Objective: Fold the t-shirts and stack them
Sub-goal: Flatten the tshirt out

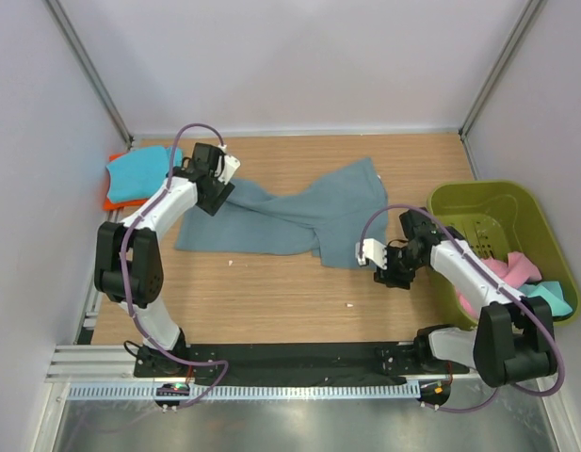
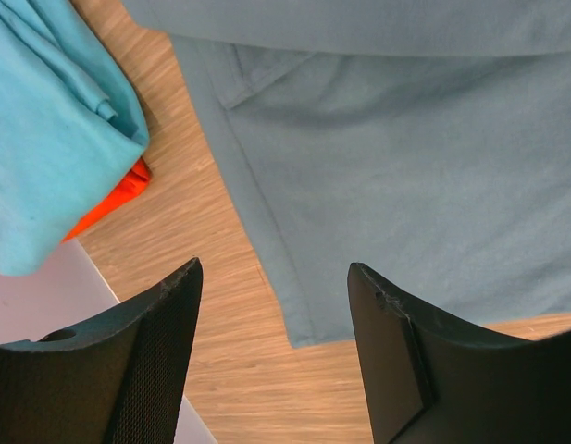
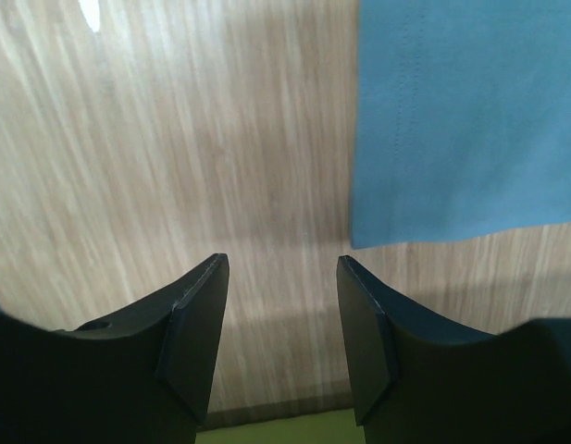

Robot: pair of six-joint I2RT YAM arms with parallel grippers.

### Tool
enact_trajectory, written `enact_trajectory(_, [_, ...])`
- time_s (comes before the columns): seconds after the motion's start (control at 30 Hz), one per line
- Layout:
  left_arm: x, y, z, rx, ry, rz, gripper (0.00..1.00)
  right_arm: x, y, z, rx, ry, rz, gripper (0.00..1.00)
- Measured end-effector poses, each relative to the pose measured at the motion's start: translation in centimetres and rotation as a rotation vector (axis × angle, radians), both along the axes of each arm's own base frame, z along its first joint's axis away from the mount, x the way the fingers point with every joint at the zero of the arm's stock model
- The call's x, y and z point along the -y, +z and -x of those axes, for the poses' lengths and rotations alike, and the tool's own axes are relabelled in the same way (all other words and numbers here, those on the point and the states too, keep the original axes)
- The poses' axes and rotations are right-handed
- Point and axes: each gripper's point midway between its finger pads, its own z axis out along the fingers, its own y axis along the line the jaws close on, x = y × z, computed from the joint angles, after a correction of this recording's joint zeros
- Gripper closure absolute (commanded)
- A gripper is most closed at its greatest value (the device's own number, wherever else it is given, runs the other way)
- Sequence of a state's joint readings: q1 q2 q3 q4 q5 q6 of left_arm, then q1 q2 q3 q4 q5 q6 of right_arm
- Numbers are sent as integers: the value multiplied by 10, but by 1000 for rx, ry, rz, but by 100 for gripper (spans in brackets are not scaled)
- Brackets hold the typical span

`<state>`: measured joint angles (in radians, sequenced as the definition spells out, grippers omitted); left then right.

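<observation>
Slate blue-grey shirt [image 1: 290, 212] lies opened out, still rumpled, across the middle of the table [image 1: 271, 301]. Its long axis runs from lower left to upper right in the top view.

Left gripper [image 2: 273, 270] hangs over the shirt's left end. Its jaws stand apart with nothing between them. In its wrist view a hem corner sits just ahead of the gap, slightly toward the right finger.

Right gripper [image 3: 280, 261] is also spread and empty, over bare wood. The shirt's near corner lies ahead and to the right in its wrist view, close but not touching.

Done so far, as we judge it: a folded turquoise shirt [image 1: 139, 174] on an orange one [image 1: 111, 200], at the left edge. More shirts wait in the green basket [image 1: 478, 193] at right, a pink one [image 1: 502, 268] among them.

Our reading is that each arm is nearest its own end of the shirt. The left needs only to descend, while the right must first shift toward the cloth.
</observation>
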<state>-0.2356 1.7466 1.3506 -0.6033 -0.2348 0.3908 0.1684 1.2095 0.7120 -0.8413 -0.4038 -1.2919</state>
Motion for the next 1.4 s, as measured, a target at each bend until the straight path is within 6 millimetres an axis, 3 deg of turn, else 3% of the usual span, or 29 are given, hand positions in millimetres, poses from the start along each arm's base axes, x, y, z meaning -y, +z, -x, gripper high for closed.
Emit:
enact_trajectory(0.2, [-3, -9, 9, -30, 8, -13, 35, -1, -8, -16, 44, 6, 2, 44])
enact_trajectory(0.57, [-4, -10, 9, -30, 21, -9, 36, 8, -34, -20, 24, -11, 52, 50])
enact_trajectory(0.8, [-2, -10, 10, -30, 17, -9, 36, 7, -33, -39, 71, -45, 43, 51])
enact_trajectory(0.97, [2, -10, 10, -30, 8, -9, 36, 6, -33, -52, 95, -59, 40, 65])
enact_trajectory(1.17, [4, -10, 10, -30, 3, -12, 36, 8, -34, -63, 106, -77, 49, 98])
enact_trajectory(1.3, [-1, -13, 14, -35, 10, -33, 35, 12, -31, -64, 101, -115, 62, 98])
enact_trajectory(1.4, [-5, -14, 14, -36, 21, -44, 35, 14, -15, -68, 98, -152, 62, 99])
